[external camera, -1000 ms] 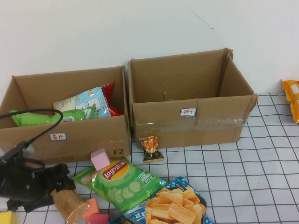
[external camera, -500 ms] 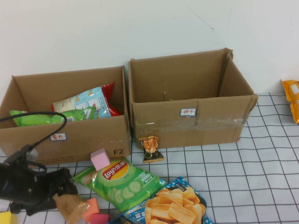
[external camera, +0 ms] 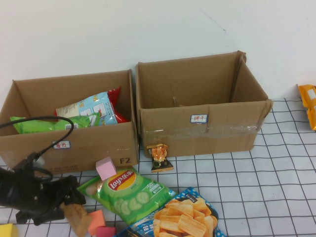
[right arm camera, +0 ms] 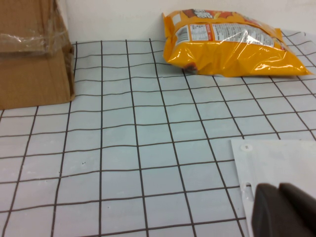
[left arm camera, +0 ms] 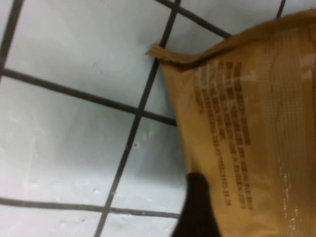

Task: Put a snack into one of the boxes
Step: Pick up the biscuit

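Observation:
My left gripper [external camera: 68,203] is at the front left of the table, closing on a brown snack packet [external camera: 79,218] that lies on the grid cloth. In the left wrist view the packet [left arm camera: 247,123] fills the right of the frame beside one dark finger [left arm camera: 197,207]. The left cardboard box [external camera: 94,143] stands behind it and holds several snack bags. The right cardboard box [external camera: 202,133] looks empty. My right gripper [right arm camera: 282,211] is out of the high view; its wrist view shows it shut and empty over a white plate [right arm camera: 276,158].
A green Lay's bag [external camera: 131,192] and a blue chips bag [external camera: 180,219] lie at the front centre. A pink block [external camera: 105,168], orange blocks [external camera: 96,219], a yellow block [external camera: 7,230] and a small figurine [external camera: 160,157] are nearby. An orange bag [right arm camera: 227,42] lies at the far right.
My left gripper has shifted a little to the right, and the brown packet with it. Nothing else has moved.

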`<action>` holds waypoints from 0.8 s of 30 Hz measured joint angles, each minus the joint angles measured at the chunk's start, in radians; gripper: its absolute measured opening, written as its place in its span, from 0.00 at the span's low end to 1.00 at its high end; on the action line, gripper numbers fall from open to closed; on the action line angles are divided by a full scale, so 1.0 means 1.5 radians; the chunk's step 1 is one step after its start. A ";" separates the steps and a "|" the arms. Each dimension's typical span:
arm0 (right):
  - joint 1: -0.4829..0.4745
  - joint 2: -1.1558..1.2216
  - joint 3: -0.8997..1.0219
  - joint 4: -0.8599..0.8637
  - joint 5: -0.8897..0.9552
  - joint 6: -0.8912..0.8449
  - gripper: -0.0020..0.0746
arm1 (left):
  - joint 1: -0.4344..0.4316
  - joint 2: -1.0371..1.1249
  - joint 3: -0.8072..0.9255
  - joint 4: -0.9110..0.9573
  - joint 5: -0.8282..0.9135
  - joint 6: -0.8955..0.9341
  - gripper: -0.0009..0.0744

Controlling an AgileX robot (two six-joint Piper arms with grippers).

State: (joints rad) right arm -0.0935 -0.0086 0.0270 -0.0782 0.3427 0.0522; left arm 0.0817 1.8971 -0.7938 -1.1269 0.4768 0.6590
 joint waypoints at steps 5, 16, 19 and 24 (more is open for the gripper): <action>0.000 0.000 0.000 0.000 0.000 0.000 0.02 | 0.000 0.000 -0.005 0.000 0.013 0.002 0.48; 0.000 0.000 0.000 0.000 0.000 0.000 0.02 | 0.002 0.000 -0.011 0.012 0.037 0.014 0.32; 0.000 0.000 0.000 0.000 0.000 0.000 0.02 | 0.002 0.000 -0.011 0.012 0.050 0.023 0.30; 0.000 0.000 0.000 0.000 0.000 0.000 0.02 | 0.004 0.000 -0.011 0.016 0.087 0.034 0.20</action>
State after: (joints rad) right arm -0.0935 -0.0086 0.0270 -0.0782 0.3427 0.0522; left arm 0.0881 1.8971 -0.8106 -1.1025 0.6074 0.7101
